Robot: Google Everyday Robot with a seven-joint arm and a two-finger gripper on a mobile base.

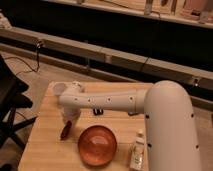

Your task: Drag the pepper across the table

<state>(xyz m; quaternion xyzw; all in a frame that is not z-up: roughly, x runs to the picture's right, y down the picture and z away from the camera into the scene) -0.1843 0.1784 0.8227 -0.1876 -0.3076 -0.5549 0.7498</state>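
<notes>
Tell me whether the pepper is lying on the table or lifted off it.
On the table, it seems: the pepper lies on the wood left of the bowl, with the gripper right above it.

The pepper [65, 133] is a small, dark red thing, longer than it is wide. It lies on the pale wooden worktop [47, 145], in the left half and about midway between the far and near edges. It is tilted, its upper end leaning right and far and its lower end pointing left and near. The gripper [68, 124] hangs straight down over that upper end and meets the pepper there, hiding part of it.
</notes>
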